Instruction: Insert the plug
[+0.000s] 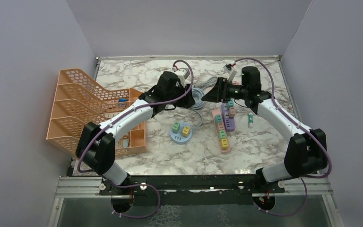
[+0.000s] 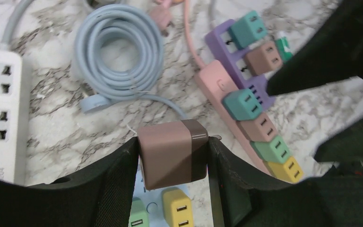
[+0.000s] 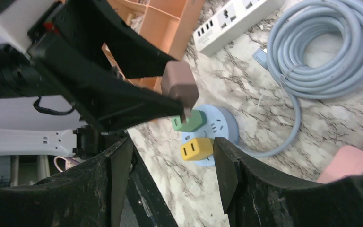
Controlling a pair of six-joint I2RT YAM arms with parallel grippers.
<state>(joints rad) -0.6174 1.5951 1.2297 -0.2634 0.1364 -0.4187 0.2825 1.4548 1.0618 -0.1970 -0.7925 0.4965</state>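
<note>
Left end effector (image 2: 172, 150) squeezing a brown plug (image 3: 178, 85) tight, plug up in the air near the round blue socket (image 3: 226, 126) on the marble tabletop (image 2: 75, 127), right end effector (image 3: 172, 153) spread wide, holding nothing

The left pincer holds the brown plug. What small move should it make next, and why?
Probably ease the left pincer toward the right one to hand over the plug. It grips the brown plug, whose prongs show close above the green plug on the round blue hub, not yet inserted; bare slots seem visible beside the yellow plug.
</note>
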